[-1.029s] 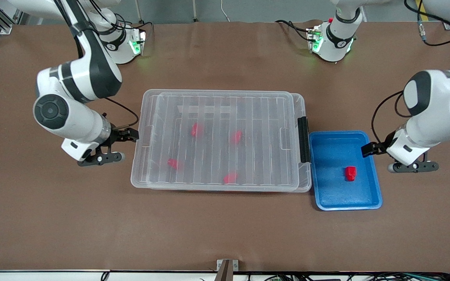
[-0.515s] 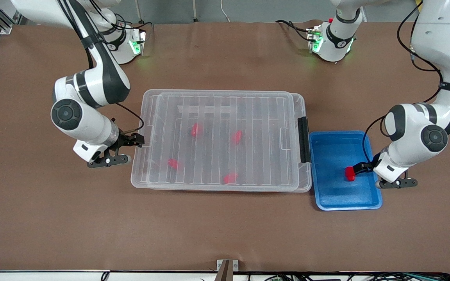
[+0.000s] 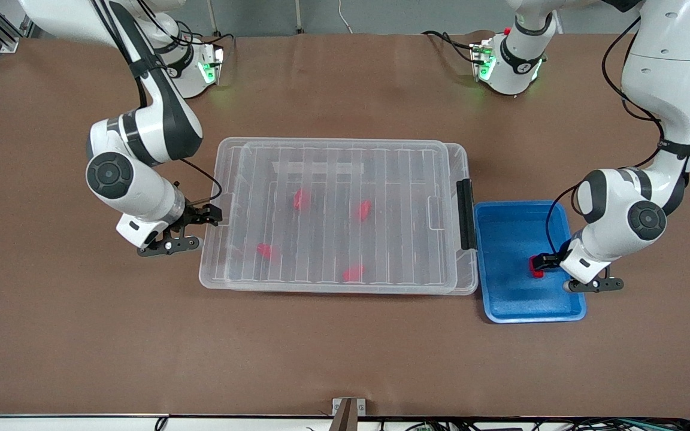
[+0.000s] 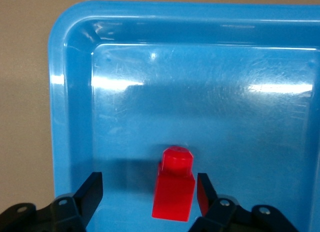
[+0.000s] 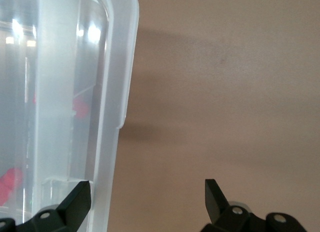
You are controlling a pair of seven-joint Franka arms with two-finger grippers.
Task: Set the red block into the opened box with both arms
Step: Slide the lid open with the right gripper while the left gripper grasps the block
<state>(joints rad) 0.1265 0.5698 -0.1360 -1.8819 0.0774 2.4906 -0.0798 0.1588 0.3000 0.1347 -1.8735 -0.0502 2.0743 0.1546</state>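
Observation:
The red block [image 3: 537, 273] [image 4: 173, 192] lies in a blue tray [image 3: 513, 305] [image 4: 75, 117] at the left arm's end of the table. My left gripper [image 3: 540, 263] [image 4: 149, 189] is low in the tray, open, its fingers on either side of the block; one finger is almost touching it and there is a gap at the other. The clear box [image 3: 345, 143] [image 5: 115, 92] sits mid-table with its ribbed lid lying on it. My right gripper [image 3: 208, 214] [image 5: 147, 192] is open at the box's short end, with one finger over the lid's edge.
Several red pieces [image 3: 301, 199] show through the lid inside the box. A black latch [image 3: 465, 214] is on the box's end beside the tray. Brown table [image 3: 345, 359] stretches between the box and the front camera.
My left gripper came down into the tray to straddle the red block, and its fingers narrowed. My right gripper came down at the box's short end.

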